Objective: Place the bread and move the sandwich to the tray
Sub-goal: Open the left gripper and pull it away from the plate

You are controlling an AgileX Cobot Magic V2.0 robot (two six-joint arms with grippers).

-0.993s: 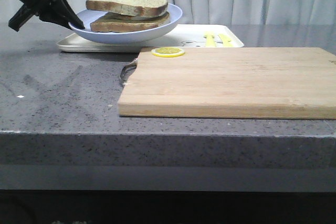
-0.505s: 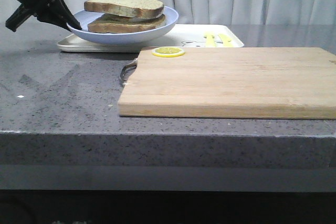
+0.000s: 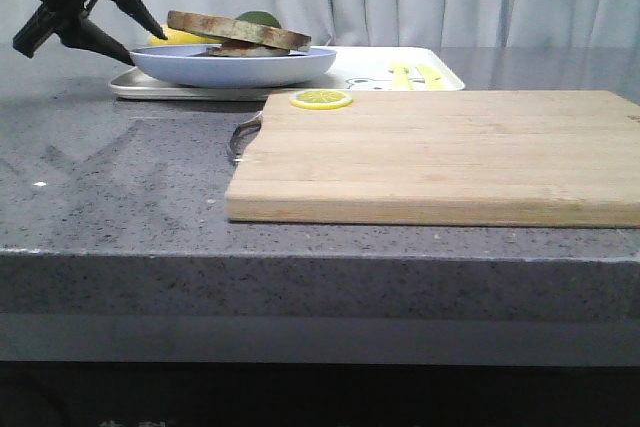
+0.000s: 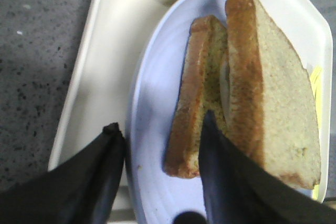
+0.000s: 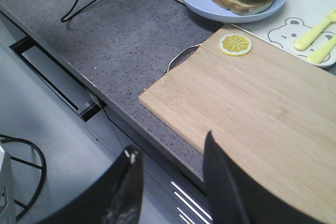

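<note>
The sandwich (image 3: 238, 32), two brown-crusted slices with egg between, lies on the pale blue plate (image 3: 230, 67). The plate rests flat on the white tray (image 3: 370, 67) at the back left. Its top slice is the plain bread, lying a little askew. My left gripper (image 3: 143, 44) is open at the plate's left rim. In the left wrist view the left gripper (image 4: 160, 121) has one finger outside the plate (image 4: 157, 103) and one over the sandwich (image 4: 247, 77), above the tray (image 4: 100, 77). My right gripper (image 5: 171, 142) is open and empty over the table's front edge.
A wooden cutting board (image 3: 440, 152) fills the middle and right, with a lemon slice (image 3: 320, 99) at its far left corner and a wire loop (image 3: 240, 137) at its left end. Yellow utensils (image 3: 410, 73) lie on the tray. A yellow fruit (image 3: 175, 37) and a green fruit (image 3: 258, 19) sit behind the plate.
The plate with the sandwich has come down from a raised, tilted hold and now lies flat on the tray. The left jaws have spread apart at its rim.
</note>
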